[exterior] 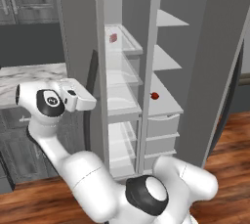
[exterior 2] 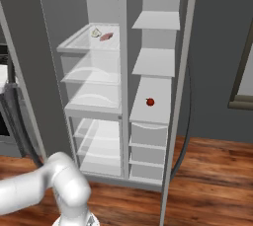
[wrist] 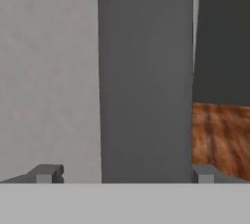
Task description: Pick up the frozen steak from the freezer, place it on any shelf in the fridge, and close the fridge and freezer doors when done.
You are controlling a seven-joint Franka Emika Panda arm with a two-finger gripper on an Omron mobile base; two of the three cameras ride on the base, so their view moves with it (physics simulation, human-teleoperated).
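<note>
The frozen steak [exterior: 113, 37], a small reddish slab, lies on the top glass shelf of the freezer, the left compartment; the right base view shows the steak [exterior 2: 106, 36] beside a pale item [exterior 2: 96, 33]. Both doors stand open. My gripper [exterior: 89, 101] hovers low at the left, close to the open freezer door [exterior: 78, 27] and well below and left of the steak. In the hand view the gripper [wrist: 124, 174] is open and holds nothing, its fingertips [wrist: 46, 173] set wide apart and facing a dark grey door panel [wrist: 146, 71].
A small red round fruit [exterior: 155, 96] sits on the lowest fridge shelf [exterior 2: 158, 62] on the right, above white drawers [exterior 2: 148, 133]. The fridge door [exterior: 215, 71] swings out to the right. A marble counter [exterior: 29, 81] lies to my left. Wood floor [exterior 2: 212, 180] surrounds the unit.
</note>
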